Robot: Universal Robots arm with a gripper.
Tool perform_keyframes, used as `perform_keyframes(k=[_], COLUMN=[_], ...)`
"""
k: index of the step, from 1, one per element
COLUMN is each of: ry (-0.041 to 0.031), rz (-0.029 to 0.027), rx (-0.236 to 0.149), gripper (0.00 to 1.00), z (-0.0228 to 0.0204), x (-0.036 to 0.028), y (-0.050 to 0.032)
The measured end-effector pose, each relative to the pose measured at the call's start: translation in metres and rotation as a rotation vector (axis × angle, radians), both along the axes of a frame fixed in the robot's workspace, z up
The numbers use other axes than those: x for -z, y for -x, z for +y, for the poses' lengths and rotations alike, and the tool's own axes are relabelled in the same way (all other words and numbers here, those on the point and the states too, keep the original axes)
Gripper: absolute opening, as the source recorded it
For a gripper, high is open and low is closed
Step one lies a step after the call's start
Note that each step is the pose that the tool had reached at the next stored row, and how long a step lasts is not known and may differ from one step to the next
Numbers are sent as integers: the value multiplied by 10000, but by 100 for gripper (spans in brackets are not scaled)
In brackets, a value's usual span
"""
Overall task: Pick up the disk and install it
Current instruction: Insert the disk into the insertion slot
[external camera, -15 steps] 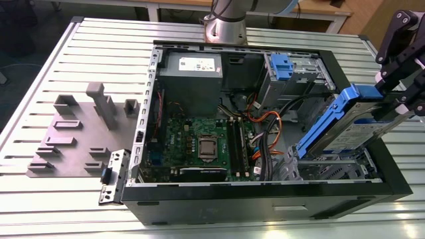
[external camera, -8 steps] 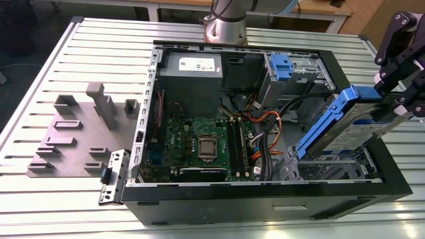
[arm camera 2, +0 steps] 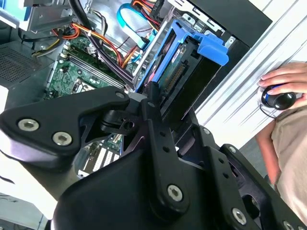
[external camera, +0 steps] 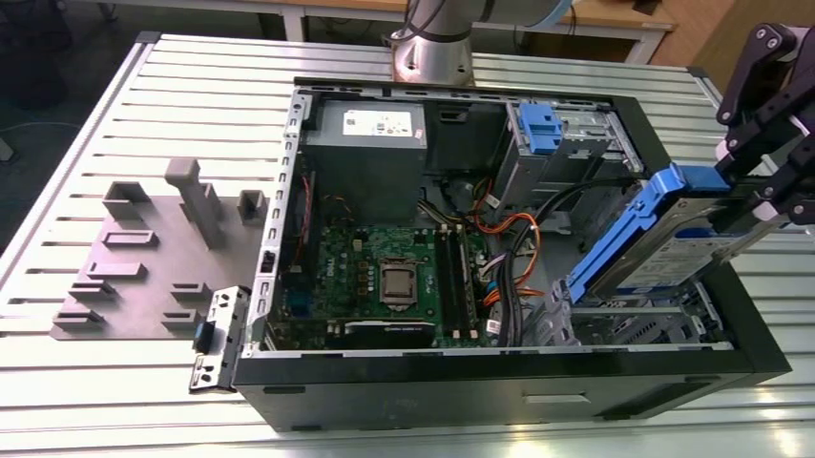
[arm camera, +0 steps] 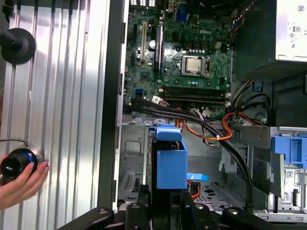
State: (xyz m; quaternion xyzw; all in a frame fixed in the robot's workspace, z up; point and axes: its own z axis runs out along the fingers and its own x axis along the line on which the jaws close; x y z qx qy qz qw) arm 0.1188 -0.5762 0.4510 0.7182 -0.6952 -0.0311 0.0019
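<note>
Grips one disk (external camera: 673, 250) by its upper end, fingers (arm camera 2: 153, 112) closed on the blue rails. Tilted steeply, lower end down inside the one open computer case (external camera: 510, 386), directly beneath the gripper (external camera: 742, 191). At the disk's foot, one metal drive cage (external camera: 637, 320). Farther from the gripper, inside the case: one motherboard (external camera: 382, 277) and one blue bracket (external camera: 539, 129) on the upper bay. Outside the case, well away from the gripper, one person's hand (arm camera: 21, 181) on one round black device (arm camera: 14, 163) — and, across the case, one grey fixture plate (external camera: 140, 267).
</note>
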Motion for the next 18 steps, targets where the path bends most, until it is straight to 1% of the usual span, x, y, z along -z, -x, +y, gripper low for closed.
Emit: perform_keyframes(k=[3,7,10,14,18], ry=[-2,-1,-2,-2,-2], rz=[0,0,0,0,0], rx=[38,404,539,631,642], gripper=[35,35,35,35,35], z=[0,0,0,0,0], x=[4,12,14,18,23], y=[-1,-1,0,0,0])
